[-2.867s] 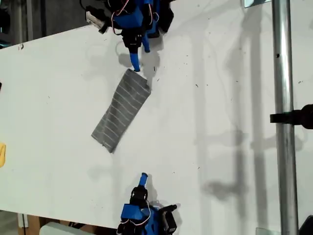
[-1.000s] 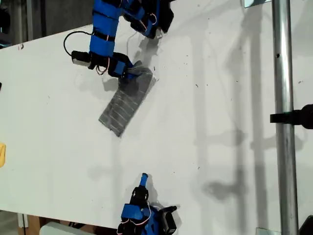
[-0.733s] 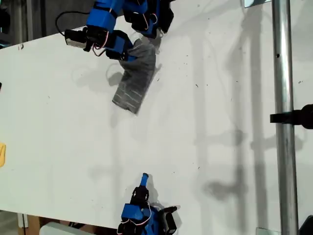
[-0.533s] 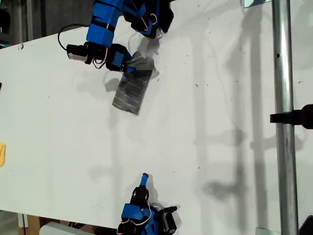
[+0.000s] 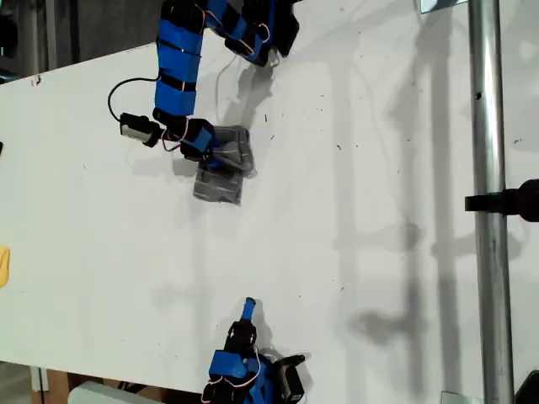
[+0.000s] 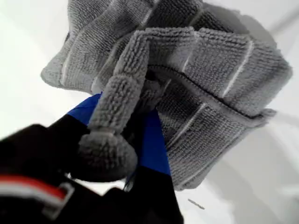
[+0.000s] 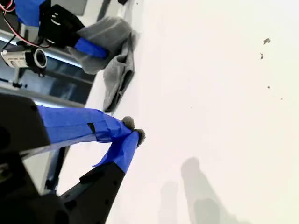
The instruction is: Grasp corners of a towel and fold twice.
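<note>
Item, at the far left edge of the exterior view: a small yellow object (image 5: 3, 266), half cut off by the frame, well apart from everything else.

Item, upper left of centre in the exterior view: my first gripper (image 5: 212, 154), reaching down from the arm mounted at the top edge, with its wrist camera (image 5: 135, 128) sticking out toward the exterior view's left. My jaws are clamped on the towel (image 5: 223, 164); in the first wrist view a thick roll of the towel (image 6: 187, 84) is pinched against the blue finger (image 6: 152, 144).

Item, just beside and under that gripper: the towel itself, grey with thin pale stripes, lying on the white table (image 5: 354, 219) as a small bunched, layered bundle. Which of its corners I hold, I cannot tell.

Item, bottom centre of the exterior view: my second gripper (image 5: 247, 308), near the table's lower edge, well apart from the towel. In the second wrist view my blue jaws (image 7: 133, 135) meet at the tips with nothing between them, above bare table; the towel (image 7: 117, 60) shows far off.

Item, right side of the exterior view: an upright metal pole (image 5: 488, 202) carrying a black clamp (image 5: 514, 200).
</note>
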Action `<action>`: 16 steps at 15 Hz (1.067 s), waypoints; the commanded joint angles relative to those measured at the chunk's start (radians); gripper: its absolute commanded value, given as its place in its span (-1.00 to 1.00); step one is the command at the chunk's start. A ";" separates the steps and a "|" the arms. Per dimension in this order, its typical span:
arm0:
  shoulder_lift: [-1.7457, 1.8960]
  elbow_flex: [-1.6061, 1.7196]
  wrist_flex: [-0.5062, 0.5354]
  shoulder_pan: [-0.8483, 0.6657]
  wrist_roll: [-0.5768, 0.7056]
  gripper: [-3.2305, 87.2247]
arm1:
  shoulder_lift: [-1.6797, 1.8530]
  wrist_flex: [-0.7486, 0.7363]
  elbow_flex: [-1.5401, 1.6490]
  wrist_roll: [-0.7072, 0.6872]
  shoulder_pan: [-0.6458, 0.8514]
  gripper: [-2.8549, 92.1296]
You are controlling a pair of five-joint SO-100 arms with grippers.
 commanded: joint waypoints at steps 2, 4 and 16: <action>0.008 0.008 0.006 0.000 0.005 -0.99 | 0.098 -0.075 -0.187 -0.005 0.003 -0.35; 0.008 0.008 0.008 0.000 0.005 -0.99 | 0.210 -0.158 -0.189 -0.146 0.028 -0.12; 0.006 0.006 0.169 -0.005 -0.405 -0.89 | 1.671 0.466 0.877 0.029 -0.028 -0.93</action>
